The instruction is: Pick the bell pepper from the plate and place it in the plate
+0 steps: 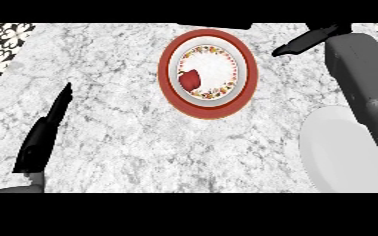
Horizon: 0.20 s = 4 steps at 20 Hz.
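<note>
Red pepper (190, 80) lies at nine o'clock inside the red-rimmed plate (244, 80). Right hand (304, 41), fingers straight and together, hovers nearer, so the pepper lies toward eight o'clock from it. Left hand (46, 130) rests flat at nine o'clock. Plain white plate (332, 150) waits at four o'clock.

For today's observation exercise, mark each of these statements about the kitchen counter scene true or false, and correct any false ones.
1. The bell pepper lies on the red-rimmed plate. True.
2. The right hand holds the pepper. False: it is apart from it, up right of the red-rimmed plate, holding nothing.
3. A plain white plate sits at the counter's right side. True.
4. The pepper is green. False: it is red.
5. The left hand rests on the red-rimmed plate. False: it shows at the left edge, far from it.
</note>
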Motion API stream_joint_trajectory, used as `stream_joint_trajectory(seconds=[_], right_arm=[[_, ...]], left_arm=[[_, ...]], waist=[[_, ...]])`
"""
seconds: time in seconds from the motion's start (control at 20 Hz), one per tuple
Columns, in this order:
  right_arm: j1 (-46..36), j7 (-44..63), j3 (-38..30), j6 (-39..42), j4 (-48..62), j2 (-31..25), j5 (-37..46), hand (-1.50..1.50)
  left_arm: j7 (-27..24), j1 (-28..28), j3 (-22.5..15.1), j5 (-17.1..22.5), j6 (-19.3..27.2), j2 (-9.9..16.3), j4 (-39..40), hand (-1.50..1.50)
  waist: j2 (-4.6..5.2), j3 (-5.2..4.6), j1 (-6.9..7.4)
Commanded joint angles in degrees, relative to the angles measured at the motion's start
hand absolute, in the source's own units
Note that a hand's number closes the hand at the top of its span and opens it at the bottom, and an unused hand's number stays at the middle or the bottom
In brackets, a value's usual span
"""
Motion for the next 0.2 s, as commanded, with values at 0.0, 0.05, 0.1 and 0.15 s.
stream_joint_trajectory(seconds=[0.0,0.05,0.1,0.15], right_arm=[[-0.41,-1.35,-0.15,3.66,0.44,-3.72,0.21,-1.50],[1.10,-3.24,-0.23,4.79,0.24,-4.49,0.13,-1.50],[2.08,-3.64,0.14,1.84,0.32,-3.04,0.65,-1.50],[1.74,-3.07,-0.51,3.27,0.66,-4.37,0.01,-1.50]], left_arm=[[-1.09,0.67,-1.36,-0.45,-0.07,-1.21,0.70,0.00],[-0.54,-0.56,-0.80,-0.56,-0.29,-0.23,0.75,0.00],[-0.73,-0.65,-0.39,0.53,-0.82,-0.45,0.99,0.00],[-0.84,-0.29,-1.53,-1.09,0.27,-1.06,0.66,0.00]], waist=[[0.27,-0.02,0.70],[0.67,0.07,0.71],[0.80,0.06,1.23],[0.88,0.11,1.31]])
